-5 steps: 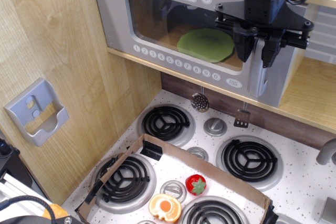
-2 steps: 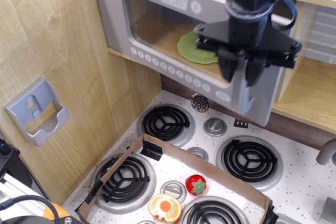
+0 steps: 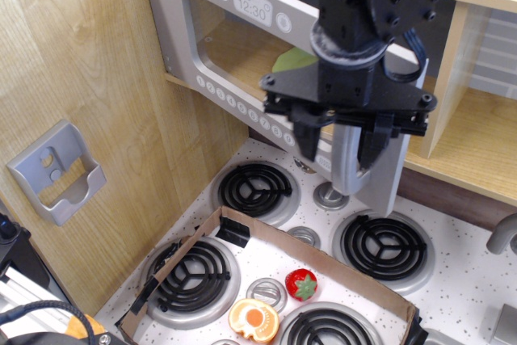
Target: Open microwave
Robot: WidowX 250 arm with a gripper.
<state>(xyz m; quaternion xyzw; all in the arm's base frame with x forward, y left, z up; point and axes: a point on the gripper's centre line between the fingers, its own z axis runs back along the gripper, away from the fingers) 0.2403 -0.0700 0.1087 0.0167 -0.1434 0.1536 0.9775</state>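
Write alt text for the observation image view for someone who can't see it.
A black robot gripper straddles the chunky grey handle of a grey plastic toy microwave, its clear-window door swung partly open. Below is a white toy stovetop with black coil burners and a cardboard tray holding a red toy strawberry.

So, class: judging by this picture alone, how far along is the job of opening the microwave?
Done: the microwave door stands well clear of the cabinet, swung out over the stove. In hand: the gripper straddles the door's vertical handle; whether it is clamped is unclear. Left: swinging the door wider, then letting go.
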